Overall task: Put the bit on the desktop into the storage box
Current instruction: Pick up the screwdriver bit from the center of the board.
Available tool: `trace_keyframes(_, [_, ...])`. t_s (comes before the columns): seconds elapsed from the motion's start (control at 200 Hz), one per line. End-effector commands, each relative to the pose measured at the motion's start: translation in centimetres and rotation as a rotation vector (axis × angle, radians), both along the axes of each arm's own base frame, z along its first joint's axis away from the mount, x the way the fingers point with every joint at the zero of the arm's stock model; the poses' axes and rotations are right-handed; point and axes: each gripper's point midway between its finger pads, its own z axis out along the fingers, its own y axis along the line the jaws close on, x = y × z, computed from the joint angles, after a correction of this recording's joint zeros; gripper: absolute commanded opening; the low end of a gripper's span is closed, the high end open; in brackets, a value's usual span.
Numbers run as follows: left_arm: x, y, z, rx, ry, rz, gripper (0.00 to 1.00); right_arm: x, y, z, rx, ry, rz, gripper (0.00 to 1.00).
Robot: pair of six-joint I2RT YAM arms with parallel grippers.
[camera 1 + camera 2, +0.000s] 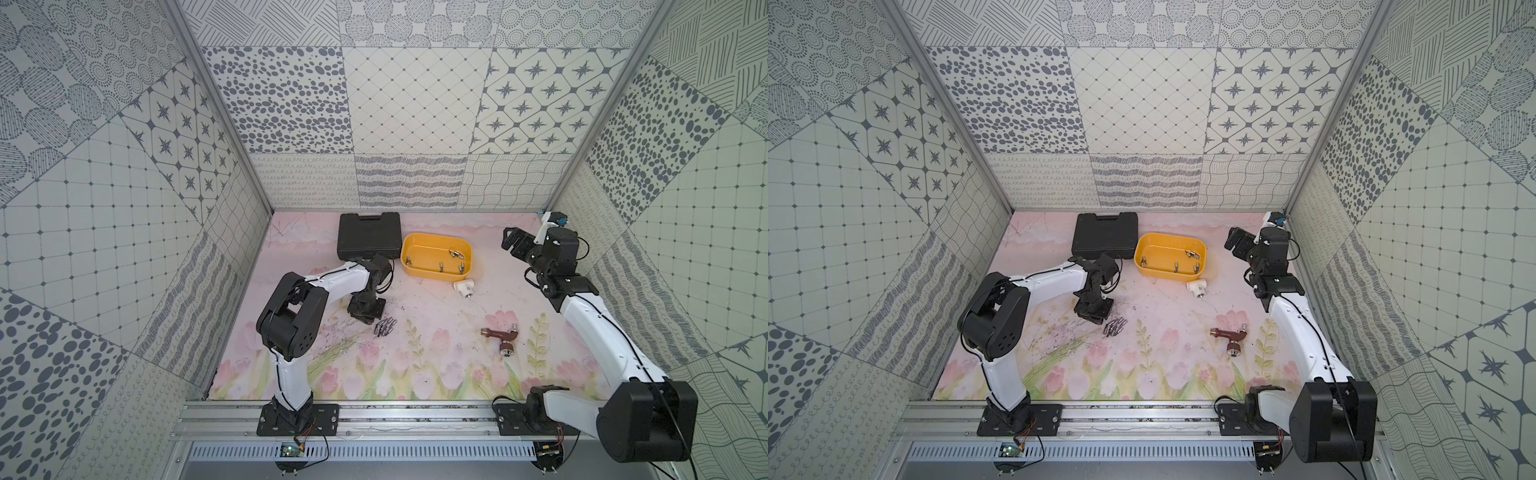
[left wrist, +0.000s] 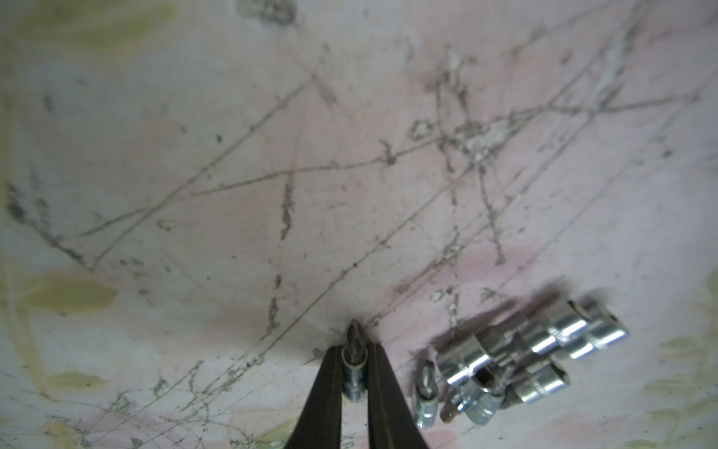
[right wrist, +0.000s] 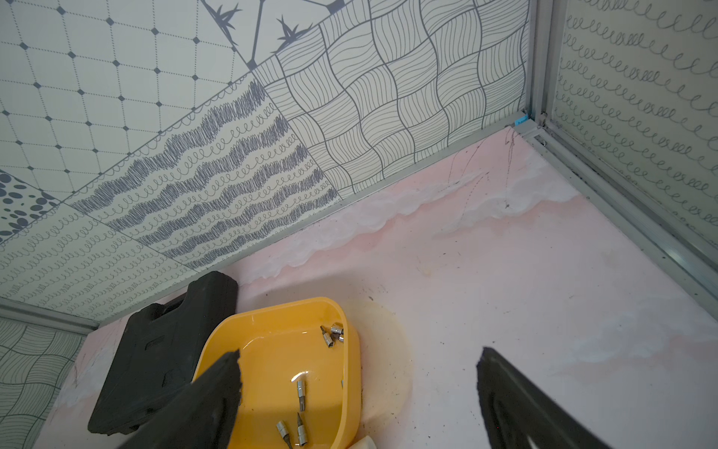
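The bit (image 2: pixel 354 379) is being pinched between the closed fingers of the left hand (image 2: pixel 353 348), its tip pointing toward the top of the left wrist view, just beside the pile of loose bits (image 2: pixel 524 361) (silvery, lying against one another). Several more bits are being held in the storage box (image 1: pixel 428 272), well apart toward the back wall. The right hand (image 3: pixel 359 353) is being held wide open near the box, gripping nothing. The black case (image 1: pixel 369 235) is lying just beside the box.

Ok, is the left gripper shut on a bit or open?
Shut on a bit: in the left wrist view the left gripper pinches one bit between its black fingers.
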Motion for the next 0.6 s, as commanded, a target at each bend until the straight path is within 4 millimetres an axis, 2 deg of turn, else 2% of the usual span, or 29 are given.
trace_keyframes(0.0, [-0.3, -0.5, -0.1, -0.025, 0.014, -0.007, 0.14, 0.2, 0.0, 0.4, 0.018, -0.028, -0.001, 0.97])
trace_keyframes(0.24, [0.3, -1.0, 1.4, -0.057, -0.021, -0.009, 0.13, 0.2, 0.0, 0.4, 0.018, -0.027, -0.003, 0.97])
trace_keyframes(0.595, [3.2, -2.9, 6.1, -0.137, -0.134, -0.027, 0.12, 0.1, -0.1, 0.6, 0.022, -0.032, -0.003, 0.97])
